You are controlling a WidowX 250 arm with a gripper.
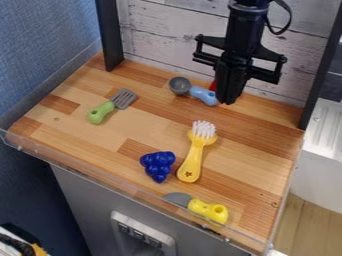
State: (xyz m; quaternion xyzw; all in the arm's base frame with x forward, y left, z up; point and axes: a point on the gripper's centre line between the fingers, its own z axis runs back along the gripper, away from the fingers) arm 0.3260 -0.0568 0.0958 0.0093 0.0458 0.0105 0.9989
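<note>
The gripper [229, 100] hangs at the back right of the wooden counter, its fingers together and pointing down. Just left of its tips lies a scoop with a grey bowl and blue handle [203, 95]. A red thing [213, 85] shows in part behind the gripper; its shape is mostly hidden. Further left is a spatula with a green handle [100, 112]. Nearer the front lie a yellow brush [193, 157] with white bristles, a blue bunch of grapes [158, 165] and a knife with a yellow handle [209, 210].
A whitewashed plank wall [167, 35] stands behind the counter [250, 160], with black posts at both back corners. A clear low lip [127, 185] runs along the front edge. To the right is a white unit [324, 165], and a blue surface [47, 35] rises at the left.
</note>
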